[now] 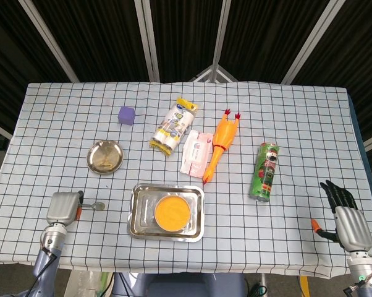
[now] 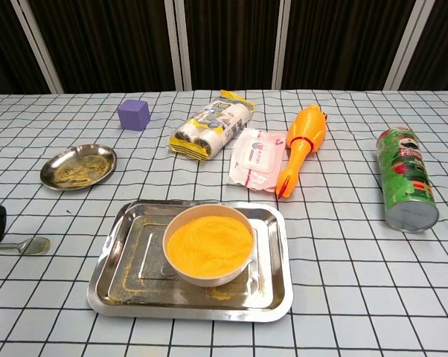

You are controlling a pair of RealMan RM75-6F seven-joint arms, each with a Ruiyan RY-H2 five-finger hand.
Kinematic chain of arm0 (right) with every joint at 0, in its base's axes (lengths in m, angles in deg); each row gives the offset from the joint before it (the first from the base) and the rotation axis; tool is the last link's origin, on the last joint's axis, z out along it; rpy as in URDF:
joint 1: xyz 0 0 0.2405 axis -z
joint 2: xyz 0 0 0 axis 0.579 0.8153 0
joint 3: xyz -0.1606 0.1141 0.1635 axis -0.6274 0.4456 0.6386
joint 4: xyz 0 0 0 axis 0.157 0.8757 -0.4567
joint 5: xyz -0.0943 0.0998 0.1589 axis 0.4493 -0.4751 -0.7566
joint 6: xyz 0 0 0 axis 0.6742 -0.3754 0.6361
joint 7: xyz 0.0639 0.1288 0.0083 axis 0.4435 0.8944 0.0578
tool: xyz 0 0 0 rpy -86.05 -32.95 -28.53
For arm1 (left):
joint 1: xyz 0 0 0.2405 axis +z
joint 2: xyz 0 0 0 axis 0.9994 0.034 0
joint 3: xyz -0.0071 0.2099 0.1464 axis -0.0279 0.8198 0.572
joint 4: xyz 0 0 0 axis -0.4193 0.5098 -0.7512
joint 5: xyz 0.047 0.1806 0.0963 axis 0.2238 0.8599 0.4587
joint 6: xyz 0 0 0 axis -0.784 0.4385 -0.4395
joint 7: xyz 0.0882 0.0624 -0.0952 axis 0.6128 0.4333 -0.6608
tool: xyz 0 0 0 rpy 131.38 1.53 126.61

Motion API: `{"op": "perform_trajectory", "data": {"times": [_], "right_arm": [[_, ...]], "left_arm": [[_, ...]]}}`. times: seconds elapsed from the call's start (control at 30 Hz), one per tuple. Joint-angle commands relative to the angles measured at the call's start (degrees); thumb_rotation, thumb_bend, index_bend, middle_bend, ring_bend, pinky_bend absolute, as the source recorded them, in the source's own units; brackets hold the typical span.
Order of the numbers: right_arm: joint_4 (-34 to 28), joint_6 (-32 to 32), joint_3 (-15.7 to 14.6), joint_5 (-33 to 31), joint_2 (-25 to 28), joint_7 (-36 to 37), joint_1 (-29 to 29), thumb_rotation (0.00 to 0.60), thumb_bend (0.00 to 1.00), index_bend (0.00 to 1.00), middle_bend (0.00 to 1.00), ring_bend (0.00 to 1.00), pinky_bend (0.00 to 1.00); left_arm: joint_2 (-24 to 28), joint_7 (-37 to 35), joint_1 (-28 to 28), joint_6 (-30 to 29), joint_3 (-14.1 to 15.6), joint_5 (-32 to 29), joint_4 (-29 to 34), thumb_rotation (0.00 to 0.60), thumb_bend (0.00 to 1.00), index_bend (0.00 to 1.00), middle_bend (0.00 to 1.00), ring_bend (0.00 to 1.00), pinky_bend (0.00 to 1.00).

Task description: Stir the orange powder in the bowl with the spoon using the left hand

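Here the left hand [image 1: 63, 208] sits at the near-left corner of the table [image 1: 62, 111], close to its front edge, over the handle of the spoon [image 2: 29, 245]; whether its fingers grip the handle cannot be told, since the head view shows only the back of the hand and the chest view just a dark fingertip at the frame's edge. The spoon lies flat on the checked cloth, its bowl end pointing right toward the steel tray [image 2: 127, 279], with a strip of bare cloth between them. Behind the spoon rests a small metal dish [image 1: 105, 156], and farther back a purple cube [image 1: 126, 115]. The bowl [image 2: 181, 262] of orange powder [image 2: 209, 244] stands inside the tray, near the front edge at centre. Beyond it lie a packet of rolls [image 1: 173, 127], a wipes pack [image 1: 195, 151] and a rubber chicken [image 1: 220, 143]. A green can [image 1: 265, 171] lies on its side further right. The right hand [image 1: 345, 216] hovers at the near-right corner, fingers spread and holding nothing, well apart from the can.
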Motion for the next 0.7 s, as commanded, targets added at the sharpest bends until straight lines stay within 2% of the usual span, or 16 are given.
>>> {"op": "perform_trajectory", "data": {"times": [0.03,0.47,0.7], "right_arm": [[-0.01,0.01,0.00,-0.01,0.00,0.00,0.00,0.600,0.37,0.00,0.00,0.00,0.00],[-0.08,0.03,-0.05,0.00,-0.01,0.07,0.03,0.600,0.37,0.00,0.00,0.00,0.00],[-0.11,0.04,-0.06,-0.09,0.08,0.19,0.09,0.600,0.37,0.00,0.00,0.00,0.00]], "left_arm": [[-0.11,0.06,-0.07,-0.02,0.14,-0.18,-0.07,0.600,0.53,0.49,1.00,1.00,0.96],[0.21,-1.37,-0.37,-1.21,0.64,1.01,0.25,0.600,0.55,0.54,1.00,1.00,0.96],[1.59,-1.44,-0.94,-2.27,0.44,2.48,2.80,0.600,0.55,0.55,1.00,1.00,0.96]]}}
